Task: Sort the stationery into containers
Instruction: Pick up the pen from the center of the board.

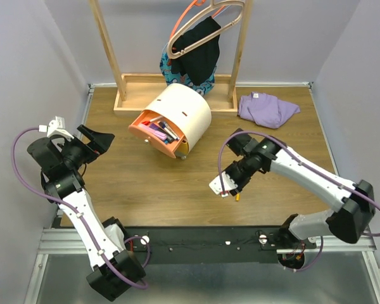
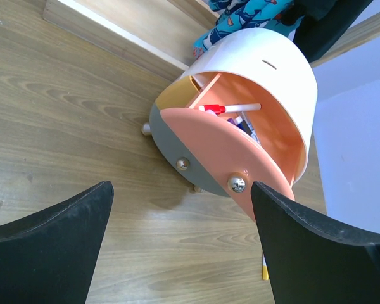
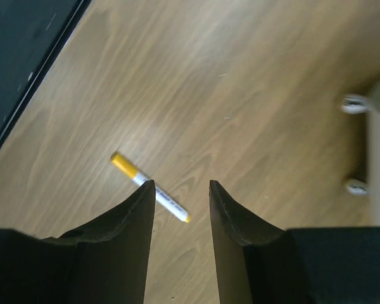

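Note:
A white marker with a yellow cap lies flat on the wooden table; it also shows as the marker and the marker. My right gripper hovers over it, open and holding nothing; one end of the marker is hidden behind a finger. The cream drum-like chest stands at mid-table with its orange drawer pulled out. Several pens lie inside, among them a red-capped pen. My left gripper stands wide open and empty, left of the chest.
A yellow drawer sits behind the orange drawer front. The wooden rack base with hangers and hanging clothes stands at the back. A purple cloth lies at the back right. The chest's feet show nearby.

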Controlling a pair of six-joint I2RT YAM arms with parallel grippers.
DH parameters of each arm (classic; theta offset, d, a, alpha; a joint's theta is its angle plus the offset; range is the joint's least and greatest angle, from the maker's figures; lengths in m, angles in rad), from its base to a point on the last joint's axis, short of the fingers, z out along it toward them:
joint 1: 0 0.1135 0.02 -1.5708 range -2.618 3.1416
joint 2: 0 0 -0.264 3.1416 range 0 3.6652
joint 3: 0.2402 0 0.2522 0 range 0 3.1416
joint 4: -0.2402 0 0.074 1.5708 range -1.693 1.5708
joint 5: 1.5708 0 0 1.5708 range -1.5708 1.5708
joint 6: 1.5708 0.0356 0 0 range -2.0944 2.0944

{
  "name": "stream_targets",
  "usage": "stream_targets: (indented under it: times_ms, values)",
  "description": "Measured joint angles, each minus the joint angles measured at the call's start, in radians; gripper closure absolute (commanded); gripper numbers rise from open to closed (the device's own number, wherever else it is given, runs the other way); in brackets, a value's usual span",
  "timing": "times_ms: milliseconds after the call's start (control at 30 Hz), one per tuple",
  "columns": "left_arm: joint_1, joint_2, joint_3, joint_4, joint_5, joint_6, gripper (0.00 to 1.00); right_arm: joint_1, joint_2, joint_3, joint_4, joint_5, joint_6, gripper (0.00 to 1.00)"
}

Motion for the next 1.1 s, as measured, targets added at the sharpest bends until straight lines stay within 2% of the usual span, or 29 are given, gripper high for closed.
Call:
stream_targets:
  times_ms: [233, 433, 700, 1100]
  values:
    - [-0.003, -0.006, 0.000, -0.038, 0.000, 0.031, 0.01, 0.000, 0.178, -0.074, -0.055, 0.090, -0.328, 0.57]
    - [-0.003, -0.021, 0.000, -0.086, -0.006, 0.073, 0.01, 0.000, 0.215, -0.119, -0.056, 0.148, -0.462, 0.58]
    - [0.007, -0.022, 0.000, -0.123, -0.012, 0.108, 0.01, -0.002, 0.235, -0.179, -0.051, 0.180, -0.519, 0.61]
    - [0.025, 0.006, 0.001, -0.145, -0.016, 0.122, 0.01, -0.002, 0.321, -0.182, 0.005, 0.185, -0.505, 0.64]
